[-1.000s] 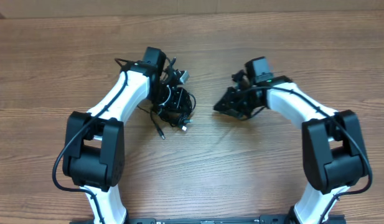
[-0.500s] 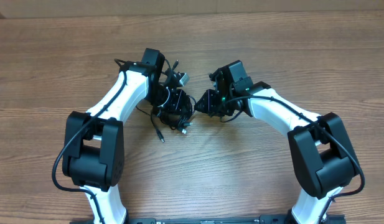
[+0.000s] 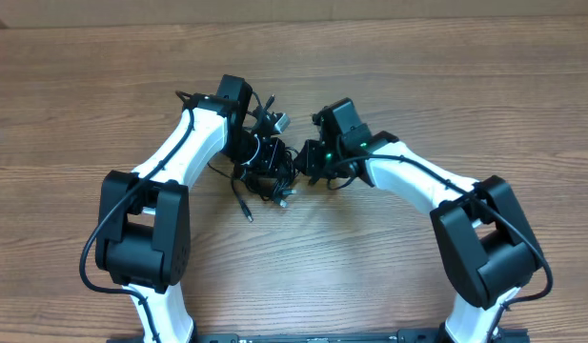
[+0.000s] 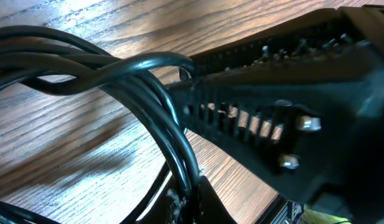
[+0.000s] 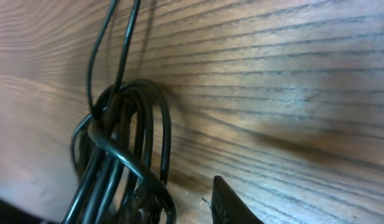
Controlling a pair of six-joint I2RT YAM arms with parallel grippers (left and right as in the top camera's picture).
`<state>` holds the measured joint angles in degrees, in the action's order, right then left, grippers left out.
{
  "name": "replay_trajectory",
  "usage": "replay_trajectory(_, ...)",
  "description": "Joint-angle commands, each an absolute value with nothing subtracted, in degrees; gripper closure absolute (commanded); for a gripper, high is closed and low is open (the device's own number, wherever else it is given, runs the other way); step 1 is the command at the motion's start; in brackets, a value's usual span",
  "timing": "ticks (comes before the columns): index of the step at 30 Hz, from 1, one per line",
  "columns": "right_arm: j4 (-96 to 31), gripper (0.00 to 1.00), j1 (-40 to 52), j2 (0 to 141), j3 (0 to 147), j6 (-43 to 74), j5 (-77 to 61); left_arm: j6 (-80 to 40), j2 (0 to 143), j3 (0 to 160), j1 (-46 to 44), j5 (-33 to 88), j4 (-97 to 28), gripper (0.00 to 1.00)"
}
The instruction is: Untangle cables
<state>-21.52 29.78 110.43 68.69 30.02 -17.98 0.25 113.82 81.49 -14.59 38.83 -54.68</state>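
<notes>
Wood-grain table (image 3: 417,67) holds the cables (image 3: 271,171), tangled at centre. On the bundle the left gripper (image 3: 260,152) clamps narrowly; the right gripper (image 3: 308,160) sits just right of it, partly open.

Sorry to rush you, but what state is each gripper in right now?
Left gripper: closed, pinching the cables.
Right gripper: next to the cables; partly open.
</notes>
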Motion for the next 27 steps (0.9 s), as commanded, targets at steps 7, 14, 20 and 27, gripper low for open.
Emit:
replay_trajectory(7, -30.09, 0.83, 32.42, 110.26, 68.6, 38.26, 11.66, 1.8, 114.21, 82.65, -14.63, 39.29, -54.87, 0.92)
replay_trajectory(14, -36.91, 0.8, 30.41, 110.26, 69.95, 38.89, 14.7, 1.78, 114.21, 82.65, -14.66, 37.04, -54.83, 0.91)
replay_trajectory(20, -39.62, 0.76, 28.12, 110.26, 69.95, 38.54, 15.79, 1.78, 114.21, 82.65, -14.7, 37.04, -54.78, 0.89)
replay_trajectory(27, -39.72, 0.76, 26.72, 110.26, 69.82, 38.57, 15.79, 1.74, 114.24, 82.61, -15.42, 35.88, -54.76, 0.86)
